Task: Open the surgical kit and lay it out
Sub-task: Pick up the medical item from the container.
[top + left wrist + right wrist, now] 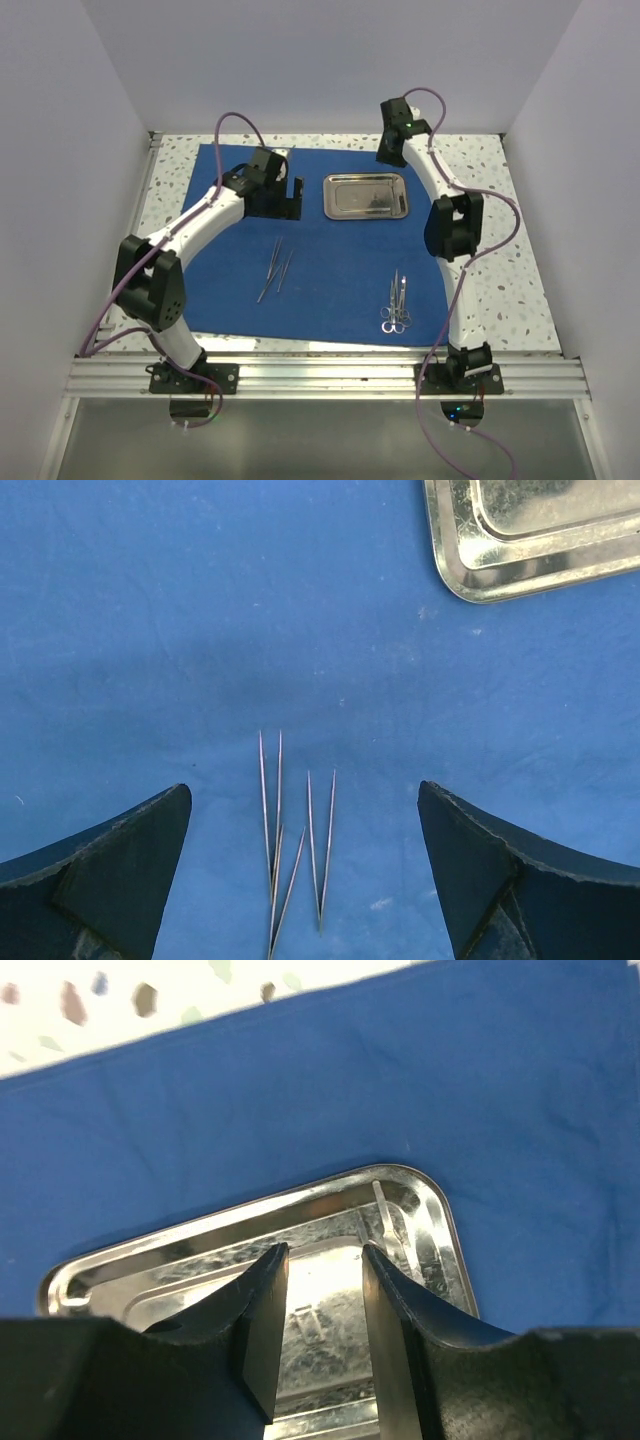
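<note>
Lying spread flat on the speckled desk [510, 255], the blue cloth [330, 290] carries every piece of the kit

Nearest the arm bases, 3 ring-handled instruments [396, 300] lie side by side on the cloth's right part, with their rings toward the near edge. Further in and to the left, 3 tweezers [270, 270] lie close together, their open tips toward the far side. Beyond them the left pincer [303, 792] hangs above the cloth, its fingers spread wide with nothing between them. Level with it and to its right, the steel tray [366, 196] sits flat on the cloth near the far edge. The right pincer [322, 1255] hovers over the tray, fingers only narrowly parted and gripping nothing
</note>
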Controlling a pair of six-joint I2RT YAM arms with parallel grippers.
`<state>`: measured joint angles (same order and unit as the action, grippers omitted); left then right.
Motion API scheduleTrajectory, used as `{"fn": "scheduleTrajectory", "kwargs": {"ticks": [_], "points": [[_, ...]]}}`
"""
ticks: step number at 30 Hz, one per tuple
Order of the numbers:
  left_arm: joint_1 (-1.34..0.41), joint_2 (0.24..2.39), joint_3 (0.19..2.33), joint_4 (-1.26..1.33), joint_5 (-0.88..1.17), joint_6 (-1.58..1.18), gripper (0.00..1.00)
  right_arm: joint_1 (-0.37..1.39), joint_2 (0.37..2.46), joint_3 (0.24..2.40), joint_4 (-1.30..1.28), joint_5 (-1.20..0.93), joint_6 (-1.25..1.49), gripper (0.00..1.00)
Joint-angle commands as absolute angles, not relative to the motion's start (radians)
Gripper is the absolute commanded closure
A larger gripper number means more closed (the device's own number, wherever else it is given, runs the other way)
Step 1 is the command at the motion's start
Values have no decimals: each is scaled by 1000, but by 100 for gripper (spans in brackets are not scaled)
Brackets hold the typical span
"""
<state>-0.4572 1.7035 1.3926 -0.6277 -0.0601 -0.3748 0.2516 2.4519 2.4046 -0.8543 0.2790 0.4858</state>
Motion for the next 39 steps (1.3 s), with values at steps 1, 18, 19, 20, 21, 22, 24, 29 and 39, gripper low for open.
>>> {"fn": "scheduleTrajectory", "kwargs": {"ticks": [1, 18, 19, 20, 21, 22, 24, 29, 39], "points": [[-437, 1666, 1384, -641, -78, -380, 1, 226, 2488, 2474, -913, 288, 489, 60], [-379, 1755, 1424, -655, -66, -360, 1, 204, 2631, 2480, -874, 264, 502, 60], [-377, 1759, 1422, -655, -67, -362, 1, 203, 2635, 2482, -873, 262, 502, 60], [-376, 1759, 1422, -653, -67, -362, 1, 201, 2640, 2487, -874, 265, 502, 60], [-374, 1761, 1419, -655, -69, -361, 1, 198, 2648, 2488, -874, 264, 500, 61], [-374, 1764, 1417, -655, -71, -360, 1, 195, 2649, 2490, -873, 265, 502, 62], [-371, 1767, 1416, -658, -74, -360, 1, 192, 2655, 2482, -876, 264, 502, 69], [-364, 1772, 1414, -660, -75, -364, 2, 186, 2655, 2447, -877, 255, 492, 92], [-360, 1761, 1393, -649, -61, -371, 2, 184, 2594, 2430, -864, 232, 471, 100]]}}
